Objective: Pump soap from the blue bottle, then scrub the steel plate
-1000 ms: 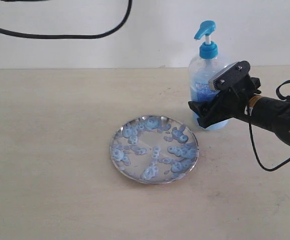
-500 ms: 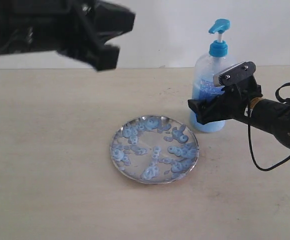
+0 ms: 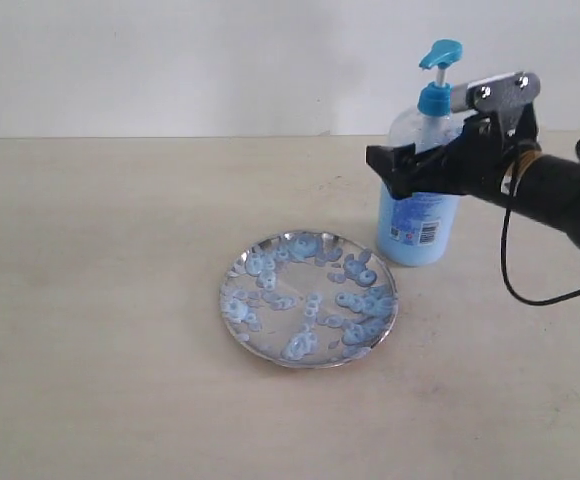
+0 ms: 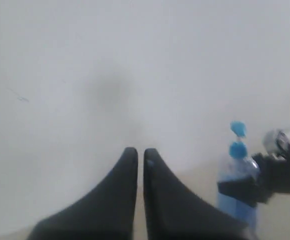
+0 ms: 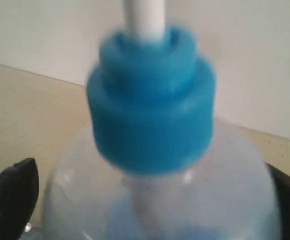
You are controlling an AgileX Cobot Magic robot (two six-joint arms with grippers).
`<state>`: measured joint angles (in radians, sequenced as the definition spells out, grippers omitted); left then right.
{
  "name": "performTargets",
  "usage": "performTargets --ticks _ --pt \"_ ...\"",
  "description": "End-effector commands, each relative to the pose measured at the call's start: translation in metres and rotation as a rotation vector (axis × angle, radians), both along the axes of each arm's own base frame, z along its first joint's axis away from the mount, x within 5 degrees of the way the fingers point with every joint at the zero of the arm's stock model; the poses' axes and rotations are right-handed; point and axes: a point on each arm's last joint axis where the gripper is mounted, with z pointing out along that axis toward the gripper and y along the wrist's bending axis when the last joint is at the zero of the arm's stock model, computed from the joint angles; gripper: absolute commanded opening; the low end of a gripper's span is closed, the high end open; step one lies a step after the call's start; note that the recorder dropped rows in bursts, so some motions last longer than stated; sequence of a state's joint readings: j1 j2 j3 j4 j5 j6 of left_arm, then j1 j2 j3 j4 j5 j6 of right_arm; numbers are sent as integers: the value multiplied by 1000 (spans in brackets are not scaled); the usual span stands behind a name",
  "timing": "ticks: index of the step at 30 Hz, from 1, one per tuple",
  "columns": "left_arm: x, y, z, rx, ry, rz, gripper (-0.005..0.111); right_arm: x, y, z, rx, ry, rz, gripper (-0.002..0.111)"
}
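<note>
Climbing from the bottle's [image 3: 417, 205] lower body, where it was a second ago, the right hand [image 3: 410, 168] now straddles the shoulder just under the blue collar [image 5: 150, 115]. Its fingers sit on either side of the clear plastic. The right wrist view shows a dark fingertip at each edge with the bottle filling the space between. They no longer press on it but only bracket it.

The bottle has stayed in the same spot over that second. With the hand higher, its label [image 3: 417, 220] is uncovered. It stands upright on the counter [image 3: 100, 330], at about 2 o'clock from the plate [image 3: 224, 300] and just beside its rim. The pump head [image 3: 440, 52] is up and nothing touches it.

The left hand [image 4: 140, 160], which filled the 10 o'clock corner of the exterior view half a second ago, is out of that view. Its own camera shows its fingers drawn together with only a slit between them, facing a pale wall [image 4: 135, 60], with the bottle off toward 4 o'clock.

The plate lies flat and unmoved, already dotted all over with pale rings of soap [image 3: 355, 270].

My reading is that the right hand has let go of the bottle and is rising away from it, the pumping being done. With the left hand raised and away, no press is under way. Scrubbing has not begun.
</note>
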<state>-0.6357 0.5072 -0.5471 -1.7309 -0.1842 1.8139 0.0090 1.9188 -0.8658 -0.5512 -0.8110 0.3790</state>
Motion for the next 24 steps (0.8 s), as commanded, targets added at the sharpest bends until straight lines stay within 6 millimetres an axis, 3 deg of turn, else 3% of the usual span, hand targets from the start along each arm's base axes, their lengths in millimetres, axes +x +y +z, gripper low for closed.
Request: performTargets --ticks 1,4,6,8,9,10,11,12,13,14,17,19,20,22,24 --pt "-32 38 2 -133 -88 127 4 -19 0 58 -63 -39 17 104" --pt "-47 52 -10 -175 -128 151 4 -35 -8 87 -120 25 -64 104" --pt "-53 59 -29 -186 -131 173 4 -55 -18 115 -128 59 -177 104" --pt "-50 62 -53 -184 -92 209 4 -78 -24 151 -35 17 -261 104" --pt "-46 62 -70 -192 -42 237 4 -97 -27 174 61 -13 -316 96" --pt "-45 61 -76 -196 -23 243 4 -106 -29 182 98 -16 -348 88" --pt "-42 60 -85 -213 10 244 4 -124 -33 193 133 6 -432 65" --pt "-41 59 -89 -237 30 236 4 -144 -36 203 118 12 -493 27" --pt "-41 58 -90 -259 40 228 4 -165 -37 210 85 16 -532 1" --pt "-41 58 -90 -258 39 223 4 -179 -38 214 60 11 -545 3" --pt "-41 58 -90 -258 39 223 4 -234 -36 203 -177 -57 -450 4" --pt "-41 58 -90 -258 39 223 4 -274 -26 188 -131 -252 -285 4" --pt "-41 58 -90 -258 39 223 4 -297 -23 172 -26 -346 -203 4" --pt "-41 58 -90 -262 40 223 4 -313 -22 149 77 -381 -148 4" --pt "-41 57 -91 -276 46 212 4 -311 -19 102 128 -293 -127 4"
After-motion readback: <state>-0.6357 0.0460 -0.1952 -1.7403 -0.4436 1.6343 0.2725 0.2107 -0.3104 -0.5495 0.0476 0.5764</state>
